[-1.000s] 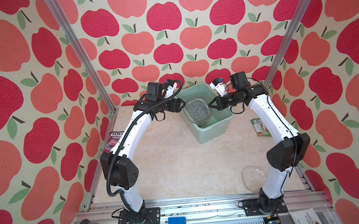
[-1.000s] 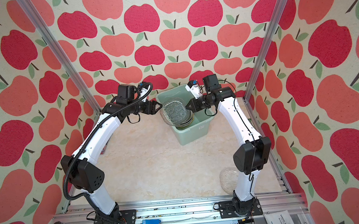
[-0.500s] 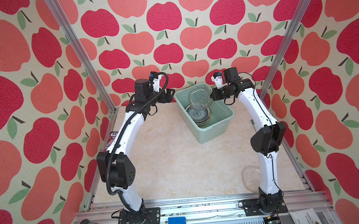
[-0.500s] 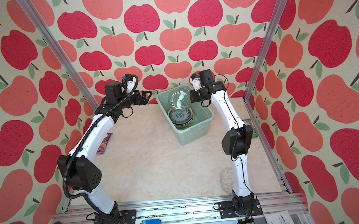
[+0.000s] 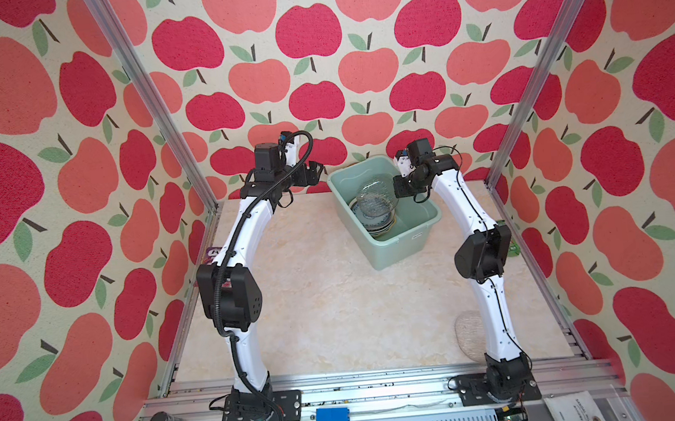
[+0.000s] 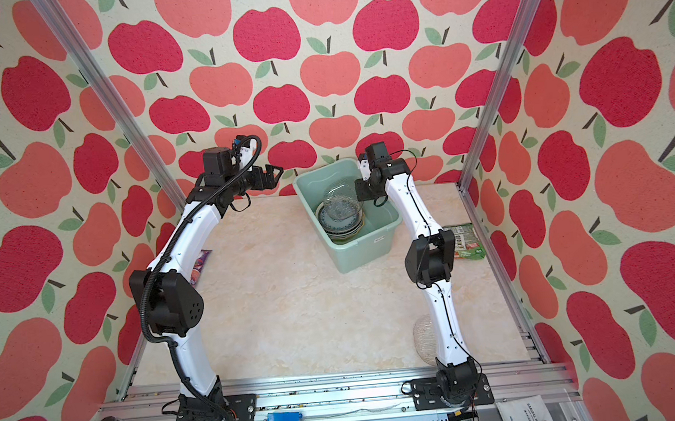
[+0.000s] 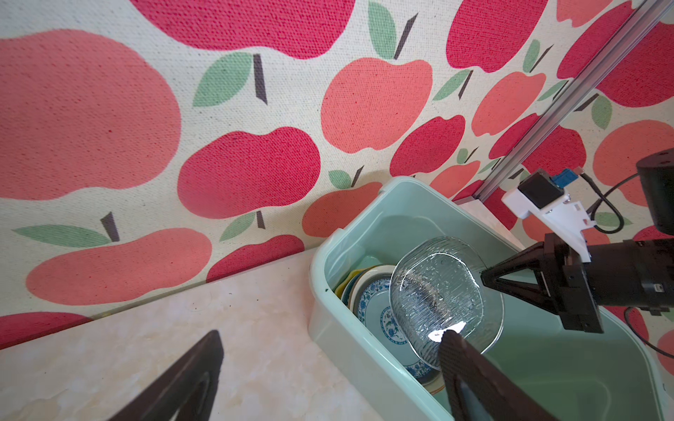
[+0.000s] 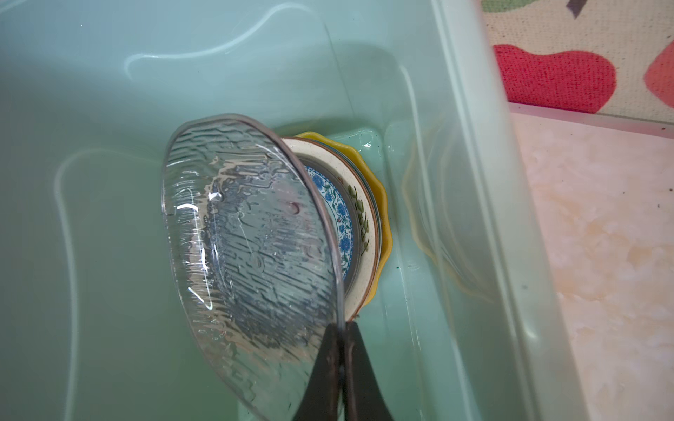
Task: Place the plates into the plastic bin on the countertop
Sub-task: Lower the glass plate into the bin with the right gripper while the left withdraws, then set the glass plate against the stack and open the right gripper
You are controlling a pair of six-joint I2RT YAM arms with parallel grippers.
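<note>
The pale green plastic bin (image 5: 397, 248) (image 6: 360, 255) stands at the back of the countertop (image 5: 335, 295). Inside it lies a stack of plates (image 5: 374, 225) (image 6: 341, 228): a blue-patterned one (image 7: 379, 313) on top, a cream one with a green plant (image 8: 363, 215), and a yellow scalloped one (image 8: 383, 204). My right gripper (image 5: 396, 189) (image 8: 343, 328) is shut on the rim of a clear glass plate (image 5: 376, 199) (image 8: 248, 233), held tilted just over the stack. My left gripper (image 5: 317, 169) (image 7: 331, 333) is open and empty, left of the bin. Another clear plate (image 5: 467, 329) lies front right, partly behind the right arm.
A purple packet (image 6: 201, 265) lies at the left edge behind the left arm. A green packet (image 6: 466, 242) lies at the right edge. Metal corner posts (image 5: 507, 121) and apple-print walls close in the cell. The bin sits close to the back wall.
My left gripper has drawn back from the glass plate to the left of the bin and opened wider. The right gripper has kept the plate and lowered it into the bin.
</note>
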